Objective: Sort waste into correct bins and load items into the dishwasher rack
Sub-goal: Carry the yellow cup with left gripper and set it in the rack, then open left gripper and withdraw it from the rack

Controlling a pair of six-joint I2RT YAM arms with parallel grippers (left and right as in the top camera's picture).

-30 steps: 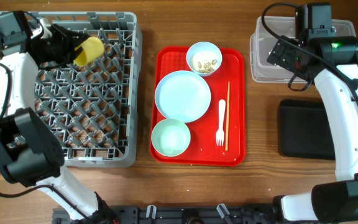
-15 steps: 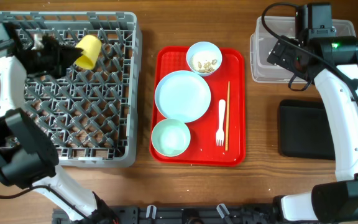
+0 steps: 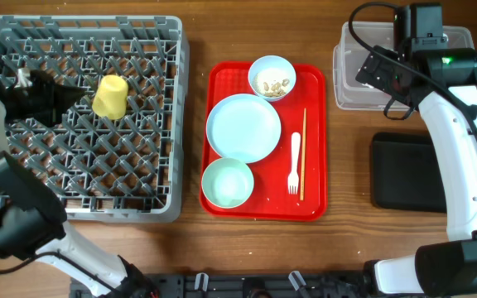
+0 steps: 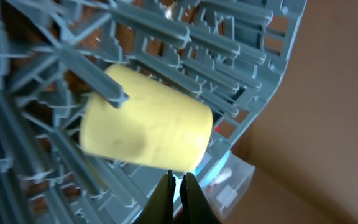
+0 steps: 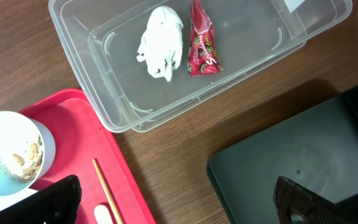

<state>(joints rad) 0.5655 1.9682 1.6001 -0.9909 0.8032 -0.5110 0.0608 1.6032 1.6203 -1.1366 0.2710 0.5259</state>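
Ahead of the left jaws: I have the yellow cup [image 4: 145, 127] lying on its side among the pegs of the dishwasher rack [image 4: 247, 50], just beyond the tips.
Left jaws: pressed together, with nothing between them.
Cup from overhead: yellow cup [image 3: 110, 95] rests in the far part of the dishwasher rack [image 3: 81, 199], with the left jaws pointing at it from the rack's outer side.
Right jaws: spread wide and empty; I see one finger [image 5: 55, 202] at each lower corner of the wrist view.
Ahead of the right jaws: clear tub [image 5: 104, 93] sits on the counter [image 5: 36, 50], holding the white tissue [image 5: 160, 40] and the red wrapper [image 5: 201, 40] side by side.
Below the right jaws: bare counter, with the black tray [image 5: 291, 149] near one finger and a corner of the red serving tray [image 5: 79, 124] near the other.
Well apart from both jaws: on the red serving tray [image 3: 313, 199] I count the white bowl [image 3: 259, 66] with beige scraps [image 3: 273, 84], the blue plate [image 3: 243, 127], the mint bowl [image 3: 227, 183], the fork [image 3: 295, 161] and the chopsticks [image 3: 303, 153].
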